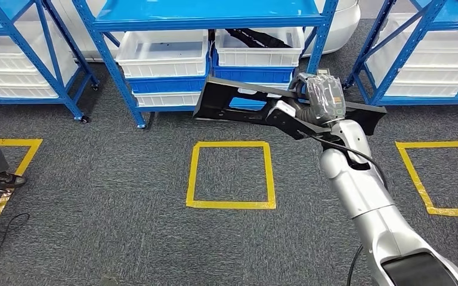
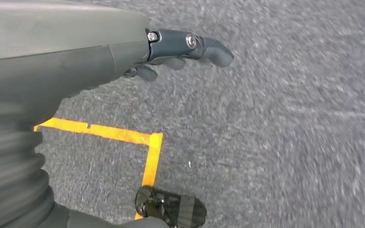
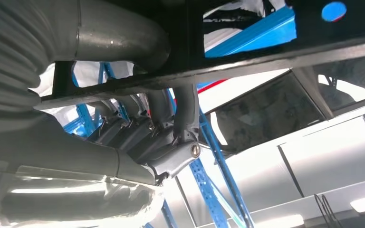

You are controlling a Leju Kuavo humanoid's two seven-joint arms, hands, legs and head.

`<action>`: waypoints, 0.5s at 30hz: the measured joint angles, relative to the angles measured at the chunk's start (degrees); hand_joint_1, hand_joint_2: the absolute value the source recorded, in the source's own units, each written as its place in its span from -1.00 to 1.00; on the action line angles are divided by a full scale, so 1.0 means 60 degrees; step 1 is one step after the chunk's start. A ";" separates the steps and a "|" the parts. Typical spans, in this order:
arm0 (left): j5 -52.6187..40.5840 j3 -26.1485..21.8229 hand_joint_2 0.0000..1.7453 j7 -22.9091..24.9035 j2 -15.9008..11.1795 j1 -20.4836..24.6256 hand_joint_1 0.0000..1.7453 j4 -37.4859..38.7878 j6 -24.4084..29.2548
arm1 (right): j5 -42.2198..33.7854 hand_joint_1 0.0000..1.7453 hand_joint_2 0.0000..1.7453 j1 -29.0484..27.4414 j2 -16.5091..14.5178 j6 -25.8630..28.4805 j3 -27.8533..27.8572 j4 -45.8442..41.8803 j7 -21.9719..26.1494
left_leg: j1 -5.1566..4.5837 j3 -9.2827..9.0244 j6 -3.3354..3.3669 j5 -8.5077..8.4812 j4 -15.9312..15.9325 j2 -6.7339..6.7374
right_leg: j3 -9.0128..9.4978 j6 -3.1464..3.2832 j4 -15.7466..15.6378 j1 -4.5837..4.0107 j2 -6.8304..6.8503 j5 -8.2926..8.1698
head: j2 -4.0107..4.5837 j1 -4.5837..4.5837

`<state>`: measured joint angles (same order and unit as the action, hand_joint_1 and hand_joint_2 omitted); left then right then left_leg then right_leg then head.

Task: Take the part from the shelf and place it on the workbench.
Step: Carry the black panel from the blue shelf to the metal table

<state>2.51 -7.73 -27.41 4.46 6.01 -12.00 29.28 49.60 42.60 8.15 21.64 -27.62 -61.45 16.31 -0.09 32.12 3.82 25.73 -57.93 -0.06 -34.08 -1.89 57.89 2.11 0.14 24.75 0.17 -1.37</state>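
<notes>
A long black frame-like part [image 1: 238,102] hangs in the air in front of the blue shelf [image 1: 209,18], roughly level. My right hand [image 1: 319,98] grips it near its right end, the silver arm reaching up from the lower right. The right wrist view shows my fingers [image 3: 171,114] wrapped around a bar of the black part [image 3: 285,57]. My left hand [image 2: 171,52] hangs over grey carpet with its fingers held apart and nothing in them.
White bins [image 1: 164,50] and a blue bin [image 1: 253,74] sit on the shelf's low tier. Yellow tape squares [image 1: 231,174] mark the grey carpet. More blue shelving [image 1: 429,53] stands at right and left. A person's shoe [image 1: 3,179] is at the left edge.
</notes>
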 joint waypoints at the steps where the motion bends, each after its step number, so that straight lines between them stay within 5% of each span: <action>1: 0.0000 -0.0001 1.00 0.0000 0.0010 0.0006 -1.00 0.0000 0.0003 | 0.0006 0.96 1.00 0.0012 0.0006 -0.0002 0.0015 -0.0005 0.0000 | 0.0001 -0.0076 0.0063 -0.0153 0.0226 0.0026 | -0.0054 -0.0017 0.0036 -0.0016 -0.0008 0.0038 | 0.0000 0.0004; 3: -0.0003 -0.0001 1.00 0.0001 0.0035 0.0026 -1.00 0.0000 0.0002 | 0.0012 0.96 1.00 0.0057 0.0036 -0.0008 0.0044 -0.0009 0.0000 | 0.0042 -0.0151 0.0104 -0.0408 0.0583 0.0083 | -0.0400 0.0047 0.0653 -0.0055 -0.0020 0.0389 | 0.0000 0.0043; 5: -0.0004 -0.0001 1.00 0.0005 0.0060 0.0036 -1.00 0.0001 0.0002 | 0.0015 0.96 1.00 0.0052 0.0056 -0.0018 0.0053 -0.0006 0.0000 | 0.0033 -0.0030 0.0052 -0.0496 0.0601 0.0089 | -0.0944 0.0062 0.1821 -0.0039 -0.0027 0.0880 | 0.0000 0.0063; 7: -0.0004 -0.0001 1.00 0.0010 0.0095 0.0024 -1.00 0.0003 0.0000 | 0.0019 0.96 1.00 -0.0002 0.0081 -0.0023 0.0056 0.0001 0.0000 | 0.0053 0.0098 -0.0033 -0.0548 0.0550 0.0082 | -0.1148 -0.0077 0.2336 0.0006 -0.0022 0.0988 | 0.0000 0.0078; 10: -0.0004 -0.0002 1.00 0.0005 0.0126 0.0021 -1.00 0.0003 -0.0002 | 0.0024 0.96 1.00 0.0015 0.0095 -0.0023 0.0059 0.0007 0.0003 | 0.0092 0.0369 -0.0207 -0.0502 0.0219 0.0070 | -0.0350 -0.0407 0.0936 0.0108 -0.0008 0.0468 | 0.0000 0.0105; 12: -0.0008 -0.0001 1.00 0.0001 0.0105 0.0031 -1.00 0.0003 -0.0001 | 0.0037 0.96 1.00 0.0020 0.0090 -0.0024 0.0062 0.0009 0.0009 | 0.0069 0.0623 -0.0357 -0.0419 -0.0136 0.0059 | -0.0053 -0.0323 0.0335 0.0133 -0.0060 0.0336 | 0.0000 0.0089; 15: -0.0018 -0.0002 1.00 0.0009 0.0090 0.0006 -1.00 0.0006 -0.0001 | 0.0051 0.96 1.00 -0.0034 0.0099 -0.0026 0.0078 0.0013 0.0013 | 0.0099 0.0818 -0.0450 -0.0423 -0.0327 0.0032 | -0.0185 -0.0006 0.0428 0.0091 -0.0110 0.0298 | 0.0000 0.0028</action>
<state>2.40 -7.74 -27.35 5.00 6.05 -11.96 29.27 49.91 42.40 8.74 21.49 -27.15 -61.37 16.38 0.50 37.03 1.12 23.19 -59.89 0.13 -35.19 -1.92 60.46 2.65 -0.52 26.53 0.17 -1.20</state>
